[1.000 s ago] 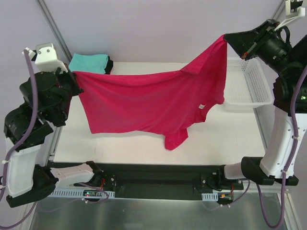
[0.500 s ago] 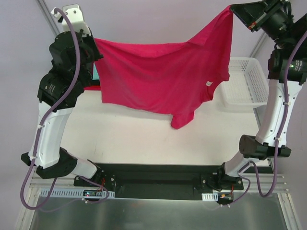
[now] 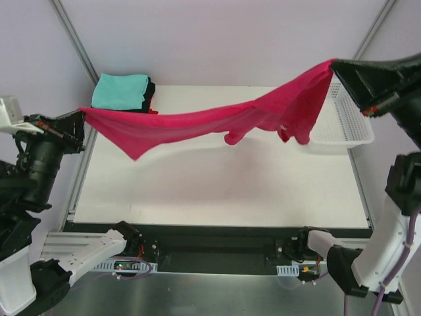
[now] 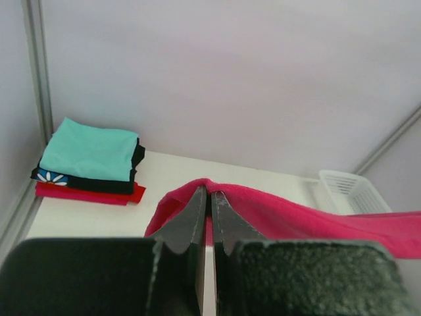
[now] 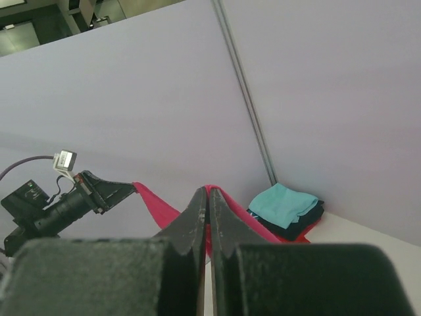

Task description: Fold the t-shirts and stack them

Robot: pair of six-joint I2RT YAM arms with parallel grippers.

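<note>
The left gripper point(image 3: 81, 118), at nine o'clock, and right gripper point(image 3: 334, 64), at two o'clock, pinched the crimson-pink t-shirt point(image 3: 197, 122); it looked light and limp, best held at corners.

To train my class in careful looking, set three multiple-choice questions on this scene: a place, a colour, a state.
1. Where on the table is the stack of folded shirts? A far left corner; B near right corner; C middle.
2. What colour is its top shirt? A black; B teal; C white.
3. How is the pink shirt? A flat on the table; B folded on the stack; C stretched in the air between the left gripper and the right gripper.
Answers: 1 A, it sits by the far left edge. 2 B, teal lies over black and red. 3 C, both shut grippers pinch it clear of the table.
</note>
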